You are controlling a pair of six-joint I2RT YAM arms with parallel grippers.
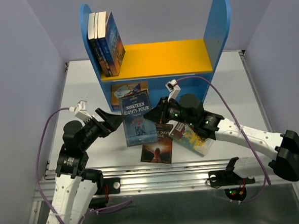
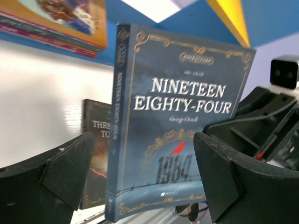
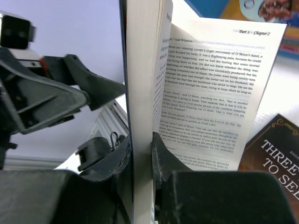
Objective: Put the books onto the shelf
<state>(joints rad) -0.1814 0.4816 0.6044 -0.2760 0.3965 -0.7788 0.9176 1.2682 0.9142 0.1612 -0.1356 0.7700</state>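
Observation:
The blue "Nineteen Eighty-Four" book (image 1: pixel 137 121) stands upright in front of the shelf (image 1: pixel 161 58). My right gripper (image 3: pixel 140 158) is shut on its front cover and a block of pages, while the rest of the pages fan open. My left gripper (image 1: pixel 112 120) is open, its fingers (image 2: pixel 70 168) on either side of the book's lower cover (image 2: pixel 173 121) without touching it. The dark "Three Days to See" (image 1: pixel 157 148) lies flat on the table. A yellow-teal book (image 1: pixel 192 138) lies under my right arm. Three books (image 1: pixel 104 43) stand on the yellow board. An orange book (image 1: pixel 129 90) lies in the lower compartment.
A metal rail (image 1: pixel 158 173) runs along the table's near edge. Grey walls close in the left and right sides. A purple cable (image 1: pixel 224 94) loops over my right arm and another (image 1: pixel 42 144) over my left.

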